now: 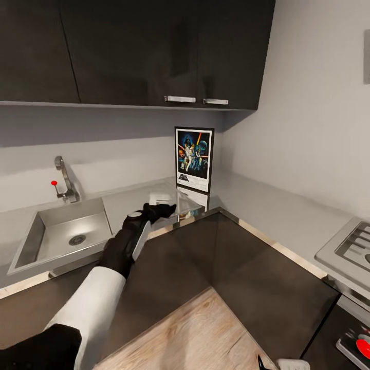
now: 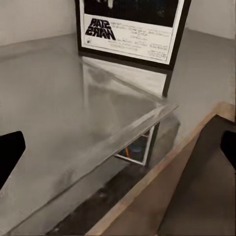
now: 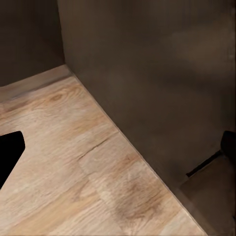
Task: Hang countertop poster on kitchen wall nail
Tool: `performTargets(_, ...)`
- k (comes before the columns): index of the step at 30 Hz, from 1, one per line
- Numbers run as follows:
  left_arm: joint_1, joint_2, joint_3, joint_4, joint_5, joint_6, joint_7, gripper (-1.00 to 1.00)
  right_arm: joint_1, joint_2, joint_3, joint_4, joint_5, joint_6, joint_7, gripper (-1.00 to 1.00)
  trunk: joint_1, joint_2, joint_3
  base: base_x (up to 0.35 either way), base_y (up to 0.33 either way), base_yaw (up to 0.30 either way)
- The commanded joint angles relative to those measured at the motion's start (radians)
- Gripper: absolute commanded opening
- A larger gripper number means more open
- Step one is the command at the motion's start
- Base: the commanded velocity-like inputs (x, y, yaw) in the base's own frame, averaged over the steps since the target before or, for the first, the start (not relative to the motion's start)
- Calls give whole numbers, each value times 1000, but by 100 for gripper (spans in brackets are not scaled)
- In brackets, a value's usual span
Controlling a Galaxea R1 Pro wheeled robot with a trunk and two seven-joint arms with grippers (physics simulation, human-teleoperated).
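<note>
- Floorboards of pale wood lie nearest in the head view, boxed in by dark cabinet fronts that meet in an inside corner below the worktop.
- Low by those boards, the right gripper looks along the floor at a dark cabinet face; its two fingertips sit at opposite borders of the right wrist view, spread wide, with nothing between them.
- Further in, the left arm reaches forward over the front edge of the kitchen countertop, where the pale grey slab turns its L-shaped corner.
- The left gripper hangs just above that edge, jaws spread wide; in the left wrist view its fingertips stand far apart and touch nothing.
- Open slab lies between this claw and the poster, with the sink and its tap off to the left side and the hob at the right.
- The poster stands upright at the back of the corner, apparently leaning on the wall, its foot on the slab and its reflection on the glossy surface.
- Dark wall cabinets overhang the back wall above it.
</note>
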Motion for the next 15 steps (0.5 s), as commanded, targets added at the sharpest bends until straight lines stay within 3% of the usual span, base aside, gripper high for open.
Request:
performTargets(1, -31, 0, 0, 27, 9, 5, -1, 100, 0, 1, 1, 0, 0, -7, -18, 100, 0, -1, -1, 0, 0, 0)
performTargets(2, -75, 0, 0, 72, 22, 3, 5, 100, 0, 2, 1, -1, -1, -12, -40, 100, 0, -1, -1, 0, 0, 0)
performTargets(5, -123, 0, 1, 114, 39, -3, 20, 100, 0, 4, 3, -1, 2, -17, -61, 100, 0, -1, -1, 0, 0, 0)
performTargets(9, -146, 0, 3, 133, 48, -35, 30, 100, 6, 7, 5, 11, 6, -18, -68, 100, 0, -1, -1, 0, 0, 0)
performTargets(11, -154, 0, 7, 145, 51, -54, 33, 100, 12, 15, 19, 80, 9, -20, -64, 100, 0, -1, -1, 16, 0, 0)
performTargets(15, -156, 0, 8, 143, 53, -58, 34, 100, 14, 19, 33, 102, 10, -20, -63, 100, 0, -1, -1, 213, 0, 0)
